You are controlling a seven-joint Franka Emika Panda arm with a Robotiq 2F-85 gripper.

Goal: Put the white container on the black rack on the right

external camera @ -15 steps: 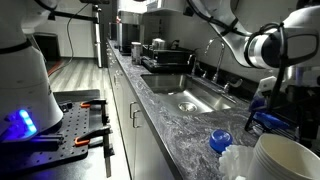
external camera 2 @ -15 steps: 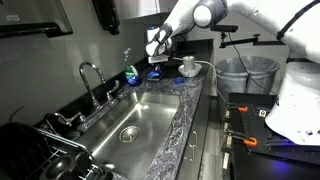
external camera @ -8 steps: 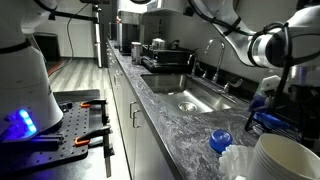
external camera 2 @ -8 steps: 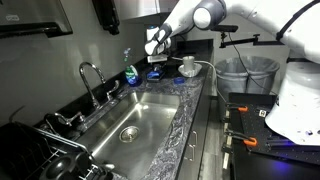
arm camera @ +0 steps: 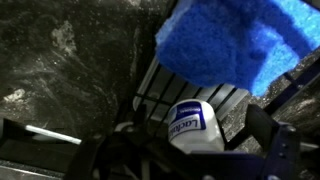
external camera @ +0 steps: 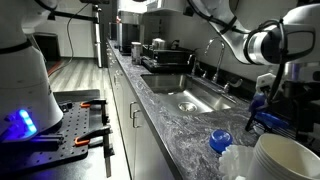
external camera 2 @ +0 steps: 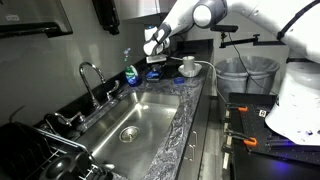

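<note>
In the wrist view the white container, a small tub with a blue label, lies on the thin bars of the black rack. My gripper is open around it. The right finger stands clear of the tub, with counter showing in the gap. A blue sponge sits just beyond the tub. In an exterior view the gripper hovers over the rack at the far end of the counter. The tub itself is too small to pick out there.
A steel sink with faucet fills the middle of the counter, with a green soap bottle behind it. A stack of white bowls and crumpled paper stand close by. A dark rack with steel pots is at the far end.
The jaws have opened off the white container, which now rests on the rack bars. The gripper has risen very slightly.
</note>
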